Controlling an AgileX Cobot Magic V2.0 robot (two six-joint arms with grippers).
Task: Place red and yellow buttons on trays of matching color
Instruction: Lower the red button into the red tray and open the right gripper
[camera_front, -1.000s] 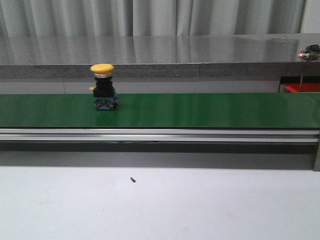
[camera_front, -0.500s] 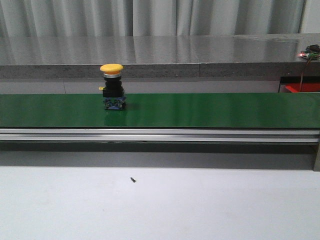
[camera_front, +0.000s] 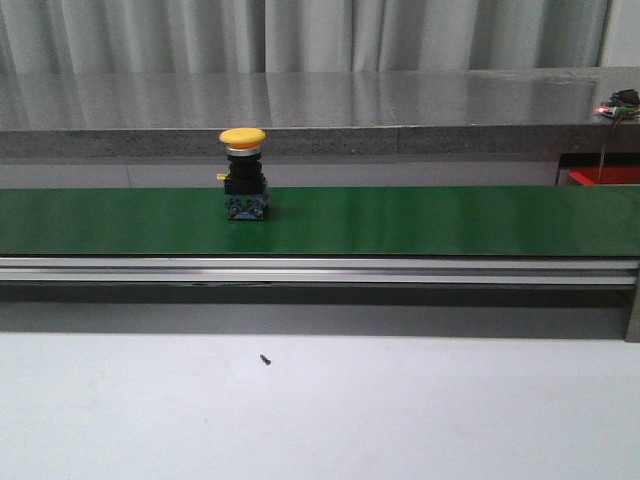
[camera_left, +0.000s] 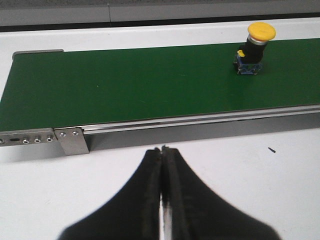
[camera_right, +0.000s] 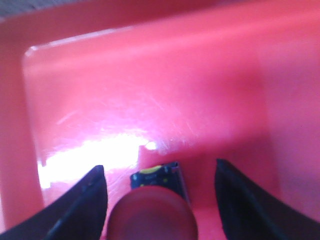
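Observation:
A yellow button (camera_front: 243, 173) with a black body stands upright on the green belt (camera_front: 420, 220), left of its middle; the left wrist view shows this yellow button (camera_left: 255, 48) too. My left gripper (camera_left: 163, 150) is shut and empty over the white table, short of the belt's near rail. In the right wrist view my right gripper (camera_right: 159, 175) is open inside the red tray (camera_right: 150, 90). A red button (camera_right: 152, 216) lies on the tray floor between its fingers, untouched by either. No yellow tray shows.
A corner of the red tray (camera_front: 604, 176) shows at the far right behind the belt. A metal rail (camera_front: 320, 270) runs along the belt's near side. A small dark screw (camera_front: 266, 359) lies on the white table. A grey shelf (camera_front: 300, 110) stands behind.
The yellow button has travelled to the right along the belt. Nothing else in the front view has moved.

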